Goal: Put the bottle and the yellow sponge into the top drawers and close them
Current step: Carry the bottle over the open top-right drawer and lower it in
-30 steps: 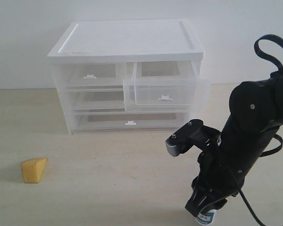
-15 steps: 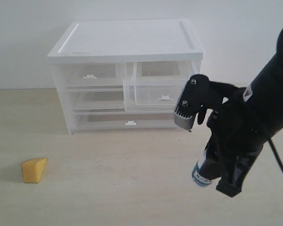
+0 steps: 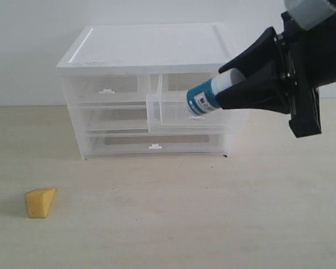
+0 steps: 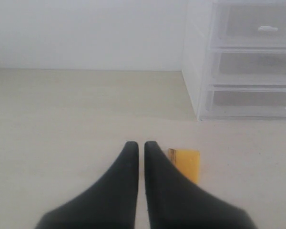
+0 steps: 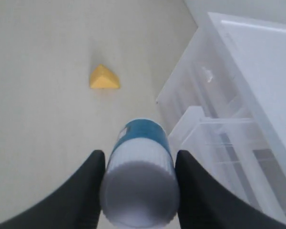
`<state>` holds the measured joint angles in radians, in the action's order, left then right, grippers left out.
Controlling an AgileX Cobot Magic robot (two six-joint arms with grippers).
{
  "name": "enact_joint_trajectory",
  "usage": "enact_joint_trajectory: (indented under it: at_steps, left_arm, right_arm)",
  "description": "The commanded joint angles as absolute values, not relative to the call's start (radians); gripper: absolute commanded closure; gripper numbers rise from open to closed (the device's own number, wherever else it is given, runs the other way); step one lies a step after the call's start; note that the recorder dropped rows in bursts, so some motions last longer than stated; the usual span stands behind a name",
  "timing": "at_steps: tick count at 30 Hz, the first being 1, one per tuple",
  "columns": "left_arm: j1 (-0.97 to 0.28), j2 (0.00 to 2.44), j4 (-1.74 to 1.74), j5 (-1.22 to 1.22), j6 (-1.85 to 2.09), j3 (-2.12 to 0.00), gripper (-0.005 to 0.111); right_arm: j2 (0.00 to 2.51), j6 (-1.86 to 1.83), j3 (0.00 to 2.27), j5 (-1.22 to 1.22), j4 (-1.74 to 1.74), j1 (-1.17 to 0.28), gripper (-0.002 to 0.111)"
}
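My right gripper [image 3: 231,88] is shut on the white bottle [image 3: 208,95] with the teal label, holding it tilted in the air in front of the pulled-out top right drawer [image 3: 199,112]. In the right wrist view the bottle [image 5: 140,171] sits cap-first between my two black fingers [image 5: 88,183]. The yellow sponge [image 3: 40,202] lies on the table at the lower left. The top left drawer [image 3: 107,89] is shut. My left gripper [image 4: 137,145] is shut on nothing, well above the table, with the yellow sponge [image 4: 186,163] below and beyond the fingertips. The left arm is out of the exterior view.
The white-topped cabinet [image 3: 148,47] stands at the back against the wall, with two full-width drawers [image 3: 152,144] below the top pair, both shut. The beige tabletop [image 3: 157,218] stretches between the sponge and the right arm.
My right gripper has lifted the bottle from low on the table at the front right, swung upward and brought it level with the open top right drawer. The sponge has not moved.
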<state>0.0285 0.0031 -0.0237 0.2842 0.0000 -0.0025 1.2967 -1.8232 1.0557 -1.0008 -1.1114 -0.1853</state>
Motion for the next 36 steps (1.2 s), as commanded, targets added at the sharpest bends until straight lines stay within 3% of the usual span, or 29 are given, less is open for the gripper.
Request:
enact_joint_trajectory:
  at_steps: [1,17,36]
  left_arm:
    - [0.030,0.000,-0.026,0.283,-0.006,0.000,0.102]
    - [0.030,0.000,-0.026,0.283,-0.006,0.000,0.102]
    - [0.030,0.000,-0.026,0.283,-0.006,0.000,0.102]
  right_arm:
    - [1.355,-1.952,1.068,-1.025,-1.231,-0.138,0.108]
    - [1.754,-2.028,1.319,-1.076,-1.337,-0.138,0.108]
    - [1.842,-2.021,1.329,-0.967,-1.440,-0.138,0.108]
